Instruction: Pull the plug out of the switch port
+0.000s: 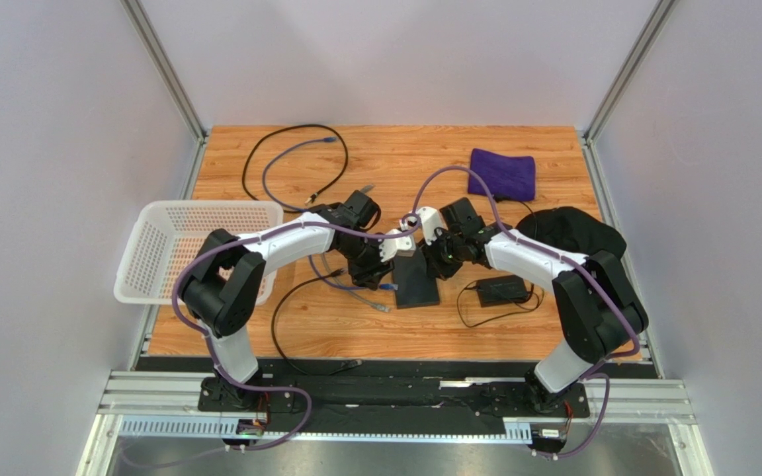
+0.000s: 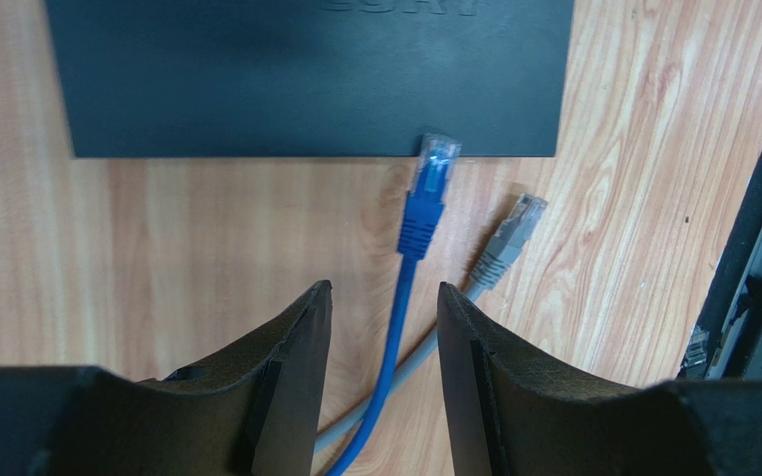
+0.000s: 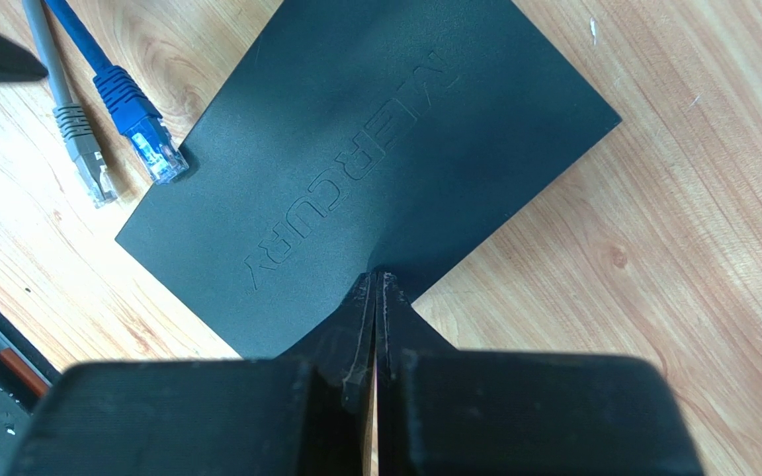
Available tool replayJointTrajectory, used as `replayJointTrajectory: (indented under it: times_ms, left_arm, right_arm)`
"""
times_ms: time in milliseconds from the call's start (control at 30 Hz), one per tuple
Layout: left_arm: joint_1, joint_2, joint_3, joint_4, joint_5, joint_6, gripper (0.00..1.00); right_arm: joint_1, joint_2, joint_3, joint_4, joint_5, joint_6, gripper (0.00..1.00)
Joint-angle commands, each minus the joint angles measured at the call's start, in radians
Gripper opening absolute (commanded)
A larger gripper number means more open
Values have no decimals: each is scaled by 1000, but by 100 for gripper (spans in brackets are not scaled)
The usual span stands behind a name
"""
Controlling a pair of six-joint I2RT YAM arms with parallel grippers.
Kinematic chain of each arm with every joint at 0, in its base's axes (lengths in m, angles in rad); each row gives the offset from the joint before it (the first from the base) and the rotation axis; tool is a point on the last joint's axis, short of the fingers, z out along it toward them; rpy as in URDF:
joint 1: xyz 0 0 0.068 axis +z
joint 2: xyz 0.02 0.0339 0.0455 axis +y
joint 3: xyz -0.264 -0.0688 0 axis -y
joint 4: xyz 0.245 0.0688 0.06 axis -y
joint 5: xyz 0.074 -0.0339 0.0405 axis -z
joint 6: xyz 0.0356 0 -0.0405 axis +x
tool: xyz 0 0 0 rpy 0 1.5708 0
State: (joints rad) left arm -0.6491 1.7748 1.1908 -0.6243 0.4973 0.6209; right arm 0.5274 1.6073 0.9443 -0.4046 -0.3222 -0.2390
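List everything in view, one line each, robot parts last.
switch: one, matte black, table centre
blue plug: one, blue, tip at switch's edge
grey plug: one, grey, loose beside the blue one
power brick: one, black, right of switch
basket: one, white, table's left edge
cloth: one, purple, far right
black fabric: one, black, right edge
black cable: one, black, looped far left
table: one, wood-grain
left pincer: one, black, open, straddling blue cable
right pincer: one, black, shut, tips at switch's edge
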Motion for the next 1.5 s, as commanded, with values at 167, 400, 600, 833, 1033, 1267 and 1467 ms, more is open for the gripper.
replayJointTrajectory:
  times_ms: [167, 400, 600, 833, 1033, 1267, 1467]
  left_arm:
    - [-57, 81, 69, -21, -97, -1, 50]
    - [-58, 141, 131, -74, -108, -4, 16]
    - [-23, 88, 301, -244, 79, 11, 0]
    - [121, 80, 714, -353, 115, -53, 0]
    - [190, 150, 1013, -319, -32, -56, 0]
    - [209, 211, 1017, -157, -452, 304, 0]
    - [236, 337, 1012, -173, -504, 310, 9]
  right_arm:
    - [-50, -26, -3, -77, -11, 65, 0]
    - [-167, -83, 7, -112, -97, 109, 0]
    - [-173, -115, -19, -92, -98, 115, 0]
    - [-178, -115, -15, -85, -64, 93, 0]
    - [-178, -115, -18, -80, -54, 86, 0]
    - [-181, -116, -22, -79, -40, 73, 0]
    - [-181, -112, -32, -69, -40, 76, 0]
